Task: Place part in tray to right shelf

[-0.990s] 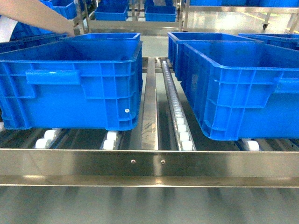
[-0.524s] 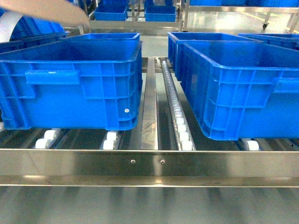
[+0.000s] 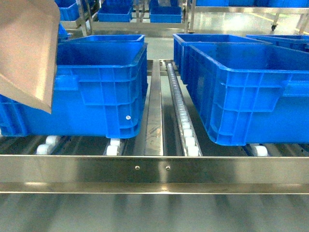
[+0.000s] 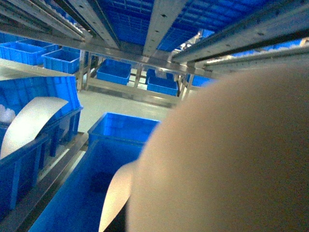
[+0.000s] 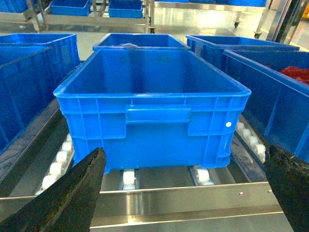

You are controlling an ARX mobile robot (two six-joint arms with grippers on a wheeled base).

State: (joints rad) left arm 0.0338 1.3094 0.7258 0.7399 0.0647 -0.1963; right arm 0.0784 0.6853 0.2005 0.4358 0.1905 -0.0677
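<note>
The beige part (image 3: pixel 26 53) hangs in the air at the upper left of the head view, tilted over the left blue crate (image 3: pixel 101 92). In the left wrist view the part (image 4: pixel 227 154) fills the right half, close to the lens, above that crate's inside (image 4: pixel 91 183). It hides my left gripper's jaws. My right gripper (image 5: pixel 184 152) is open and holds nothing. Its black fingers (image 5: pixel 72 198) stand wide apart over the right shelf's front rail (image 5: pixel 183 203), facing a blue crate (image 5: pixel 154 96).
The steel front rail (image 3: pixel 154 169) crosses the head view, with white rollers (image 3: pixel 186 125) behind it and a second blue crate (image 3: pixel 241 92) at the right. A crate holding red things (image 5: pixel 297 75) stands right of my right gripper. More crates and racks stand behind.
The part's broad face has swung down into the head view at the upper left, where only a narrow beige piece showed before. It now covers the left crate's left end.
</note>
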